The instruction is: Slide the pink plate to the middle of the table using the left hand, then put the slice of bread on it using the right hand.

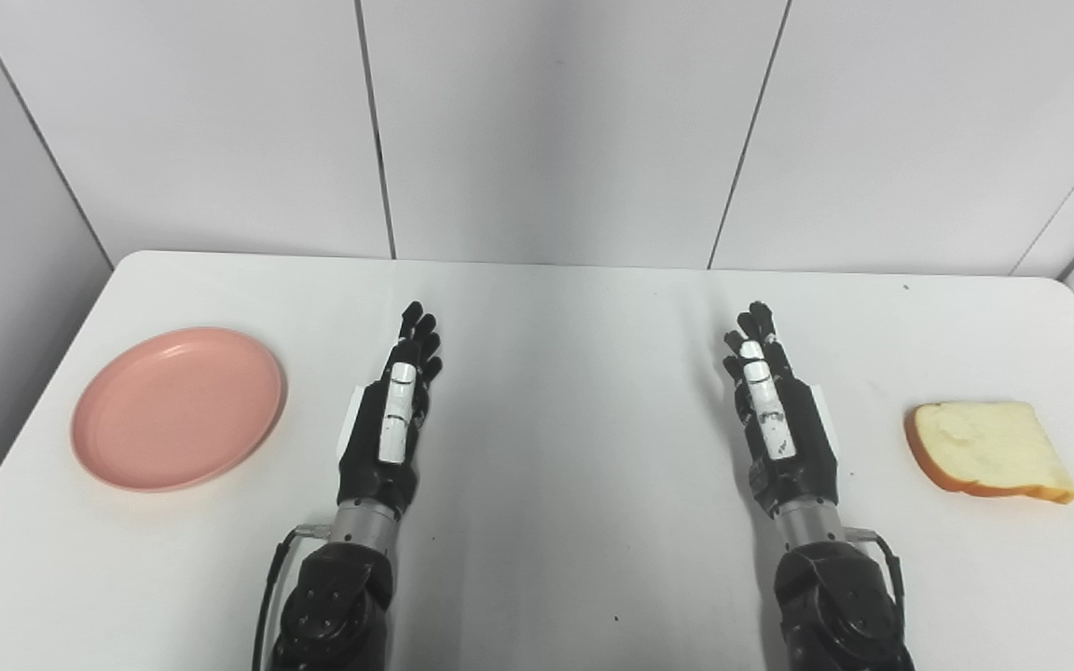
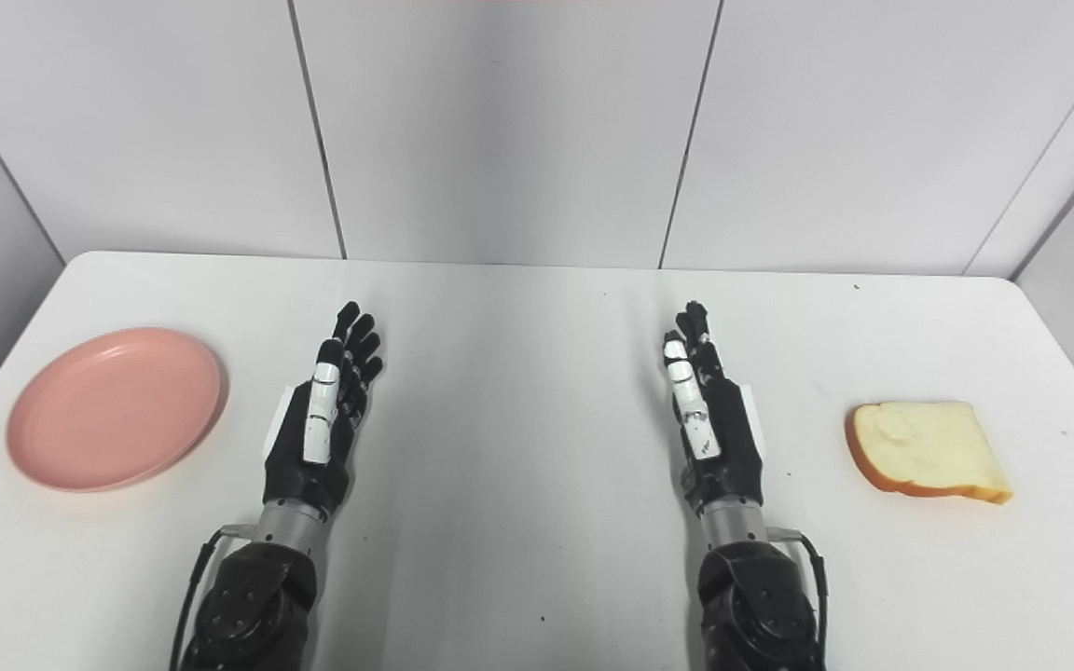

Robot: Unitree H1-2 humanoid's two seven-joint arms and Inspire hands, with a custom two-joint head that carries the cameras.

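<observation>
A round pink plate (image 1: 178, 406) lies flat on the left side of the white table (image 1: 574, 354), with nothing on it. A slice of bread (image 1: 989, 449) with an orange-brown crust lies flat near the right edge. My left hand (image 1: 392, 410) rests edge-up over the table, a short way right of the plate, open with straight fingers and holding nothing. My right hand (image 1: 773, 410) mirrors it, open and straight-fingered, well left of the bread. Neither hand touches plate or bread.
Grey wall panels (image 1: 556, 121) rise directly behind the table's far edge. A wide bare stretch of tabletop lies between the two hands. A few small dark specks dot the surface.
</observation>
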